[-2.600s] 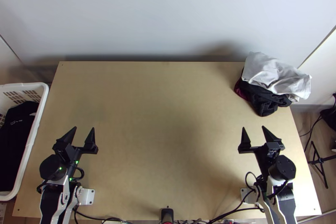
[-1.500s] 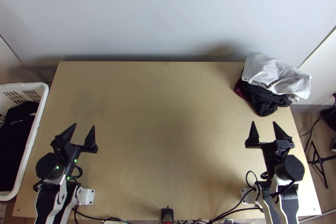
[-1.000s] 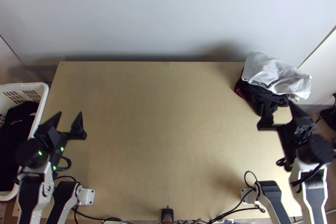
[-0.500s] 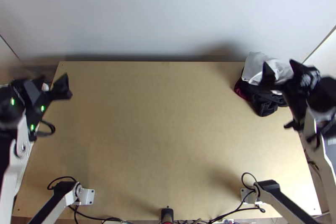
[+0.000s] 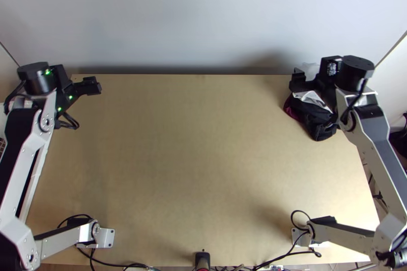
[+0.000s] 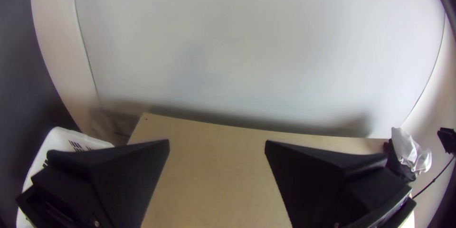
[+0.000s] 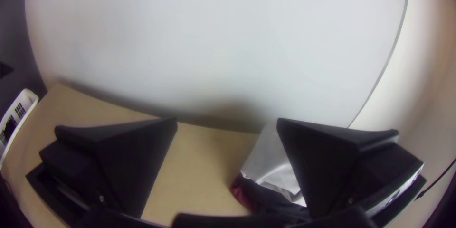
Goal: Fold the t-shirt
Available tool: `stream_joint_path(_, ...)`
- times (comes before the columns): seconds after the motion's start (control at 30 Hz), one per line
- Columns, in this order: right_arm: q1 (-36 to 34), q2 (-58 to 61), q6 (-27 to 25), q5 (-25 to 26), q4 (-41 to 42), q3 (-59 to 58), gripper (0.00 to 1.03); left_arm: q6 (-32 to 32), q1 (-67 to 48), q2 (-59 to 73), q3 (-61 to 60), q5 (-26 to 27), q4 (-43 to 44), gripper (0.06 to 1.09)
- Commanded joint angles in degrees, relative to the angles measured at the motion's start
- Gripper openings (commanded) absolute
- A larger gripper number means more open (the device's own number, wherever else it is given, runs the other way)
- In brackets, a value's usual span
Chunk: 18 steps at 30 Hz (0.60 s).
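There's lots of room over the middle of the flat, light wooden table (image 5: 198, 164). A bunched grey and black cloth heap (image 5: 308, 116) blocks its far right corner. Behind stands a big pale wall (image 5: 193, 17).

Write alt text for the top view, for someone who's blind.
The robot's right hand partly hides a bunched pile of pale and black cloth at the far right corner of the wooden table; its left hand is by the far left corner.
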Motion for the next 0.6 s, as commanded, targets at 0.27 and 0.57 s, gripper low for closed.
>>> stream_joint_path(0.27,1.6,1.8,1.8,0.9,0.5,-2.1,0.98,1.0,2.6,4.8,1.7,-3.7,-1.2,1.03)
stream_joint_path(0.57,4.6,-2.7,0.9,2.4,0.6,-7.7,0.98,8.3,24.4,4.7,-2.8,-0.4,-1.4,1.03)
